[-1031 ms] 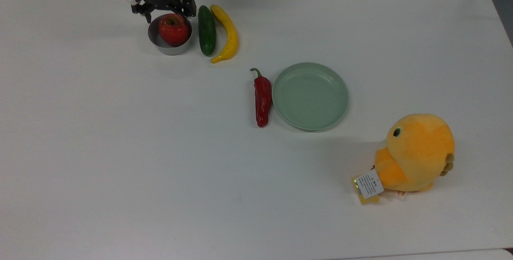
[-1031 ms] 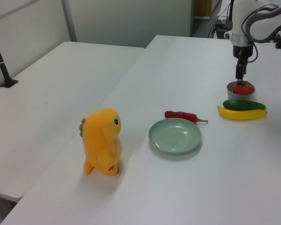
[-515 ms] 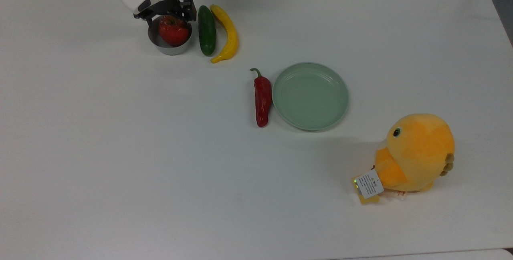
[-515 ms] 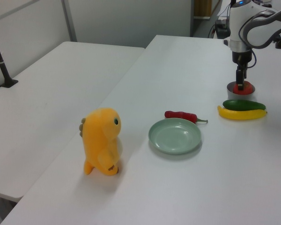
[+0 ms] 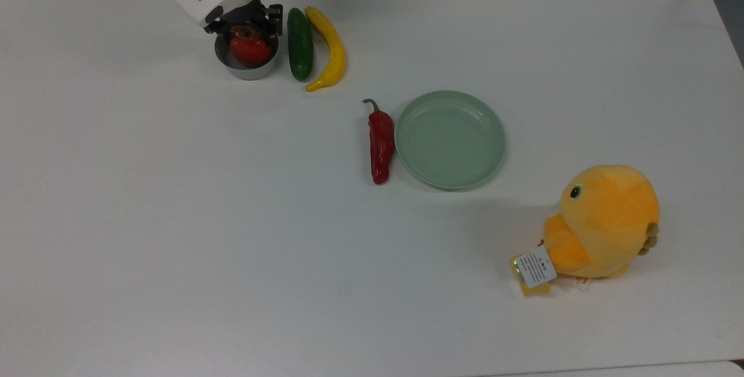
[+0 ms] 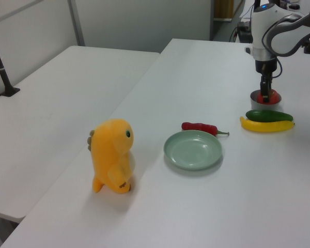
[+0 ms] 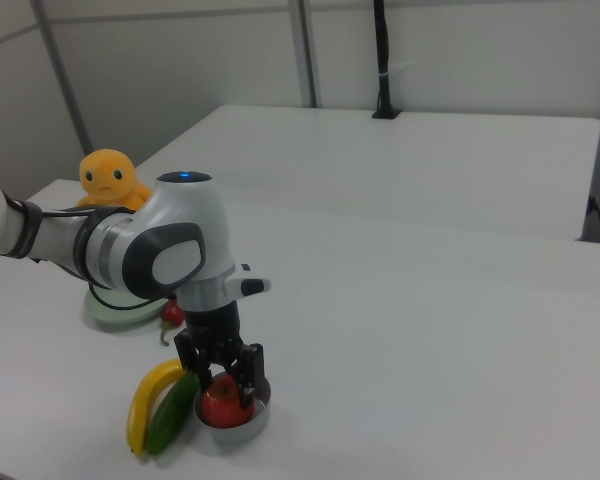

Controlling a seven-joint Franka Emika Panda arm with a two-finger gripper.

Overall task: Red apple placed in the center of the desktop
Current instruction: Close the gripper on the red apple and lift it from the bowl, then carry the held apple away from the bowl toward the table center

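Red and glossy, the red apple (image 5: 250, 49) sits in a small metal bowl (image 5: 247, 66), stem dimple up, near the far edge of the desktop (image 5: 232, 220) and well away from its middle. My gripper (image 7: 224, 385) is down over the apple with a finger on either side of it; the fingers look spread around the fruit, but I cannot tell whether they press on it yet.

I judge the apple firm and fairly heavy for its size, with a smooth skin that could slip if I pinch too high on the curve. The widest part, at its middle, is where I would take hold, low enough to clear the dimple but above the bowl's rim. The bowl looks light and might lift or skid with the apple if a finger catches its wall.

Just beside the bowl, on the top view's right, lies a green cucumber (image 5: 300, 44), and touching that a yellow banana (image 5: 331, 49). Farther from the bowl, toward the desktop's middle, a red chili pepper (image 5: 381, 143) lies against a pale green plate (image 5: 450, 139). Well beyond the plate stands an orange plush toy (image 5: 601, 223).
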